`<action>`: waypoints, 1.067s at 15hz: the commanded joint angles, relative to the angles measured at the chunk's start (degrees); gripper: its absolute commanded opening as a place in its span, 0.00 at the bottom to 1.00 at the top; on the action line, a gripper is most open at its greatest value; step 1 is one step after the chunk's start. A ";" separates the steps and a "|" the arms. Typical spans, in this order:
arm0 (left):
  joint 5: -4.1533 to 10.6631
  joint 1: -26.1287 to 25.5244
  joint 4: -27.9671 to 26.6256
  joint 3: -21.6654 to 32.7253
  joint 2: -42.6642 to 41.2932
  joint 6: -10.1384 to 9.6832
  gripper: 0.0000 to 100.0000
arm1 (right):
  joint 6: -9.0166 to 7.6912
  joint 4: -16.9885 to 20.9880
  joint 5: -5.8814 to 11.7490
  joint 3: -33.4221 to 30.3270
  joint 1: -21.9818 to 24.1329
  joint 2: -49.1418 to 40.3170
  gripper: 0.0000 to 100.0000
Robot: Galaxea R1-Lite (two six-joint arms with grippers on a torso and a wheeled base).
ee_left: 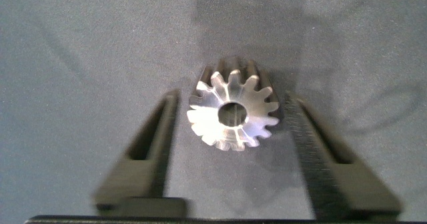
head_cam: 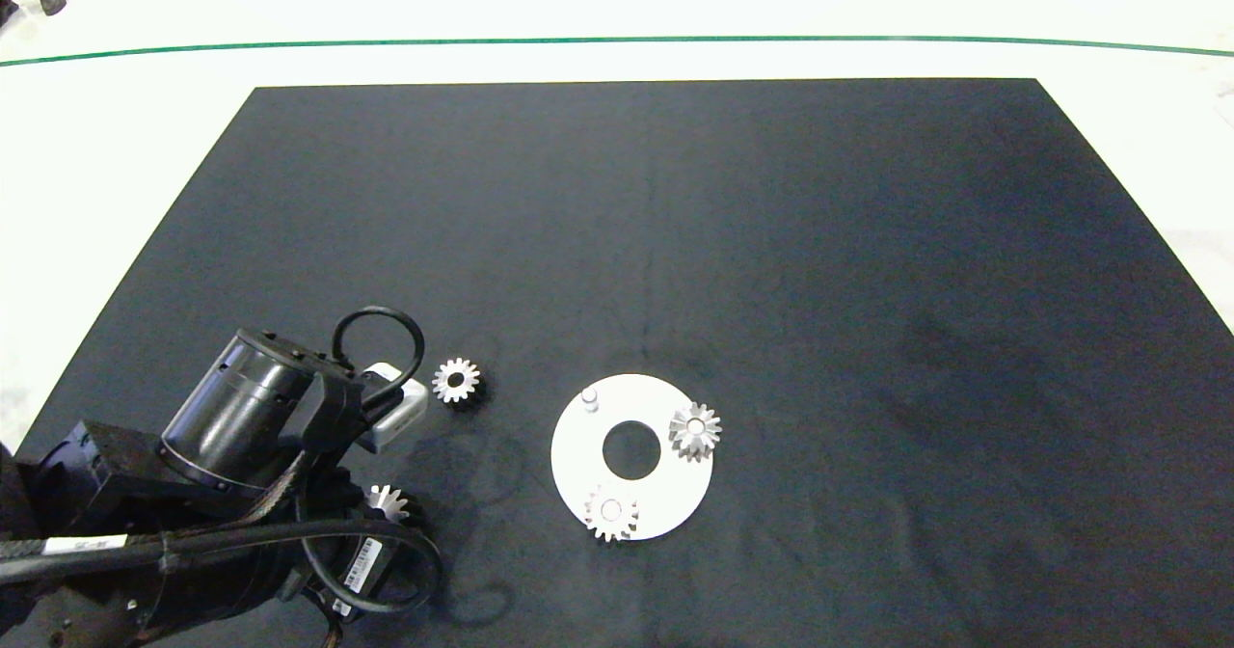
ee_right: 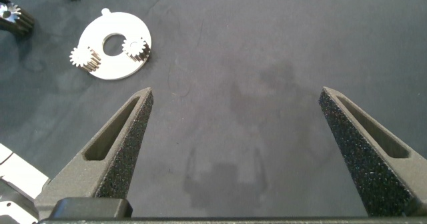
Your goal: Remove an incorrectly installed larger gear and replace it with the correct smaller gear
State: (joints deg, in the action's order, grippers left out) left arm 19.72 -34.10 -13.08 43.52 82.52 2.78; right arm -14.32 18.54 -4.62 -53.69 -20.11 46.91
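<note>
Black mat (head_cam: pixel 771 243) | left tool (ee_left: pixel 233 154) wide — straddling larger gear (ee_left: pixel 232 113) | right tool (ee_right: pixel 237 151) wide — over bare mat

My head cam looks down at a slant on the counter (head_cam: pixel 771 243); left wrist's super close, right wrist further back, sharing the white disc (head_cam: pixel 578 445) (ee_right: pixel 100 41).

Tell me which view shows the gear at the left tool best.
Left wrist view: the gear sits large between the open left tool's fingers, teeth and bore clear. Head view shows it partly hidden by the arm. Right wrist view catches a small gear at its left edge, probably this one.
</note>
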 commanded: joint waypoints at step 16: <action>0.23 0.96 -15.31 39.62 0.27 3.28 1.00 | 5.80 -2.28 3.57 7.46 10.71 -12.19 1.00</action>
State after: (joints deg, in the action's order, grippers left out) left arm 19.83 -31.94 -27.75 82.75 80.35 6.23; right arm -8.64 16.15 -1.07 -46.36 -9.45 35.94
